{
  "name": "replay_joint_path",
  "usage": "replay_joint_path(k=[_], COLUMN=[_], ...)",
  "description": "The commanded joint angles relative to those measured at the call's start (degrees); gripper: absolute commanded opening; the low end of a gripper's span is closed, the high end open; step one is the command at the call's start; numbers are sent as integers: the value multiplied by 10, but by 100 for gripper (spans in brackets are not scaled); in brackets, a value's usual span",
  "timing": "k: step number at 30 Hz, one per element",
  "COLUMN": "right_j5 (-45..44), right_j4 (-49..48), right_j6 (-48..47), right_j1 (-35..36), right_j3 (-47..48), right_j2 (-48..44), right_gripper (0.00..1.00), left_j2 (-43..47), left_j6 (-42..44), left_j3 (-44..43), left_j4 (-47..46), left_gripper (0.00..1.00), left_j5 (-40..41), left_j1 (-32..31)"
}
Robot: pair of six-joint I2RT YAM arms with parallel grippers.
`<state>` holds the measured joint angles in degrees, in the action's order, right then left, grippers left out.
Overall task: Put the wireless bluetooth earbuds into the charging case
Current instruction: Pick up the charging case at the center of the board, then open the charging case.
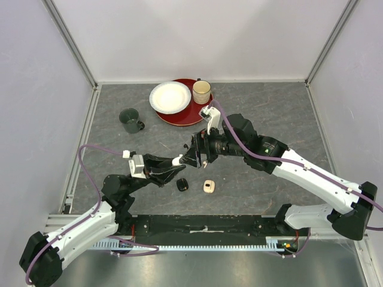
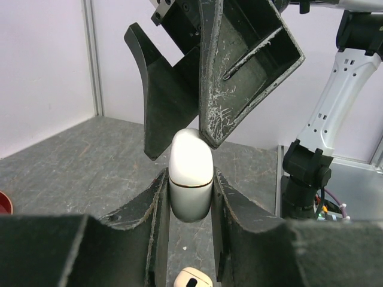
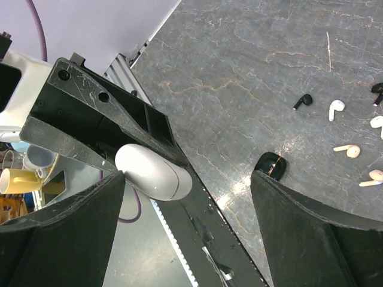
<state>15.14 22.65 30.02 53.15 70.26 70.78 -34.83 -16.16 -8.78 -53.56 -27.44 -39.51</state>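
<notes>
Bright even overhead light, soft faint shadows, near jaws blurred in wrist views

Beige case (image 2: 192,278) cut off below, black earbud (image 3: 378,88) cropped right

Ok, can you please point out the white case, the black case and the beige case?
white case (image 2: 191,200): left wrist view, on its lower half, below the seam.
black case (image 1: 182,185): top external view, on the middle of its top.
beige case (image 1: 209,188): top external view, on the middle of its top.
</notes>
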Motion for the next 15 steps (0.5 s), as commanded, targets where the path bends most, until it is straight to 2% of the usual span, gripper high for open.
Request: replay_joint_path(k=[1,15], right_j5=[-29,21], right_j4=[-29,-21], right_j6=[7,-17], right_j1=[1,1], right_j3=[-7,-19], right_j2=[-2,-19], right_gripper=[92,91], left_j2=[9,17], left_j6=[7,16], left_j3=[-26,-23], left_j4=[-5,-6], left_gripper=[2,2], left_j5=[-30,2], left_j1=[-1,-1])
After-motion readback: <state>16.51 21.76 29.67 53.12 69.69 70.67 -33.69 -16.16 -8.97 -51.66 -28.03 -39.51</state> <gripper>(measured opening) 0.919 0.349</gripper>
